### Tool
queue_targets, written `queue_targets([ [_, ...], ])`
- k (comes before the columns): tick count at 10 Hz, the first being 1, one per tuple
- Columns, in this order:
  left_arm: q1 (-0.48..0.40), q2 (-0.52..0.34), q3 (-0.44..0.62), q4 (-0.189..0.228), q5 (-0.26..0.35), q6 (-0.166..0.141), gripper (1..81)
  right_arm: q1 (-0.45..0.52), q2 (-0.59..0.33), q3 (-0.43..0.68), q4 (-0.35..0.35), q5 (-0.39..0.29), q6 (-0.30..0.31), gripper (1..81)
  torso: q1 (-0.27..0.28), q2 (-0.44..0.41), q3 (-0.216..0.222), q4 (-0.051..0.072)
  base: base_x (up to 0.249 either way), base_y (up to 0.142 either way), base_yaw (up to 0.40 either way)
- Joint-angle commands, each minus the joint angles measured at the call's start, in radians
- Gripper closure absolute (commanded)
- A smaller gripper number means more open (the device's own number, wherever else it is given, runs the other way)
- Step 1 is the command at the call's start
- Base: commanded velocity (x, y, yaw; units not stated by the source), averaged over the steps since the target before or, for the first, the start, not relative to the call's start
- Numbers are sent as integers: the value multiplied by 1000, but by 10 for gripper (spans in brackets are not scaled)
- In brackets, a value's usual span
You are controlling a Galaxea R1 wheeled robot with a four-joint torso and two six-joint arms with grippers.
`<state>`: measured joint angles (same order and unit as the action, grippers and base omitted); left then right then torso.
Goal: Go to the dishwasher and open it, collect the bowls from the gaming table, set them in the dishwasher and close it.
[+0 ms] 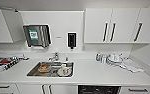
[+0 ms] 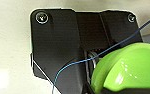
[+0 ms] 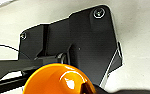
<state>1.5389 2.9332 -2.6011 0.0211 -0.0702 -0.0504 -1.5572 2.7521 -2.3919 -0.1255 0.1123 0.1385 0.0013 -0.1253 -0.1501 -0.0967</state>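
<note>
Head view has me facing the white kitchen bench [image 1: 96, 72], dishwasher's dark opening [image 1: 98, 89] below. Left tool grips a glossy green plastic bowl [image 2: 131, 67], right an orange one [image 3: 58, 80]; light, slippery, rim-held.

White counter [image 1: 96, 72], steel sink [image 1: 33, 72], white wall cabinets [image 1: 121, 25].

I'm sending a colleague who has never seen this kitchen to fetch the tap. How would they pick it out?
Find the white counter under the wall cabinets, then the steel sink sunk into it left of centre. The tap rises from the counter just behind the sink, against the wall. It is the one shiny metal spout there, unlike the dishes lying inside the sink.
</note>
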Motion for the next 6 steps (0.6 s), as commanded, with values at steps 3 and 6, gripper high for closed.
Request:
queue_targets([
  [3, -36, -9, 4, 3, 59, 3, 811, 38, -20, 1, -6, -46, -2, 811, -1, 0, 0, 0, 0, 0, 0],
  [6, -36, -8, 2, 8, 58, 4, 811, 36, -20, 1, -6, -46, -2, 811, -1, 0, 0, 0, 0, 0, 0],
])
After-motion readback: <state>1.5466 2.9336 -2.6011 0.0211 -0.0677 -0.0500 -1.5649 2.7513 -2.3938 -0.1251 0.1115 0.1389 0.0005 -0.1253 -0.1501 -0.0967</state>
